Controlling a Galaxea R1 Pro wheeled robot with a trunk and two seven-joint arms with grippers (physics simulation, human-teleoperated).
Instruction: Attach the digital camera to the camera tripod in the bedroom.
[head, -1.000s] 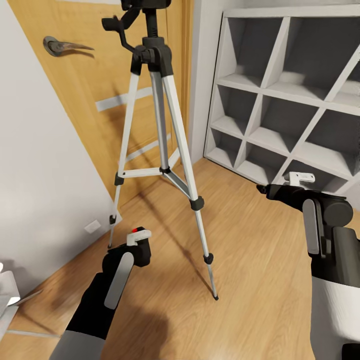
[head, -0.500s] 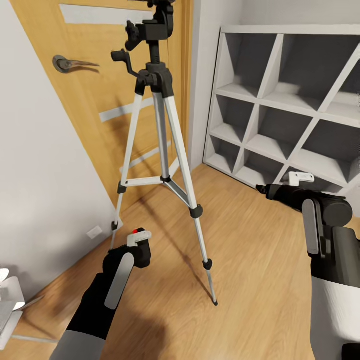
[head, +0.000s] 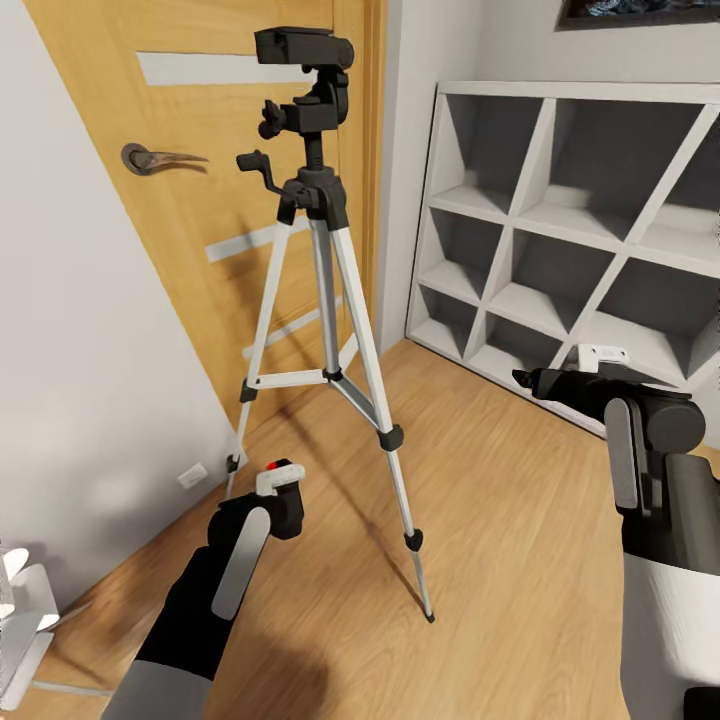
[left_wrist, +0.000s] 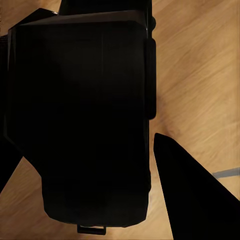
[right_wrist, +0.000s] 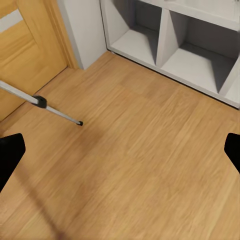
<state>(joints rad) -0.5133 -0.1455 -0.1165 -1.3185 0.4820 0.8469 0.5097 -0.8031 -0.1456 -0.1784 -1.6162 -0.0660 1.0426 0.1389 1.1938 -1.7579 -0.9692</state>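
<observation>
My left jaws (head: 283, 490) are clamped on the camera (left_wrist: 80, 115), held low and near; my right jaws (right_wrist: 120, 150) are spread apart. The tripod (head: 320, 300) stands ahead by the door (head: 190, 180).

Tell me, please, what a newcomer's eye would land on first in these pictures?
The camera tripod stands tall on the wood floor before the wooden door, its top plate bare. Low down, the left tool grips the black digital camera. A grey cubby shelf stands on the right.
</observation>
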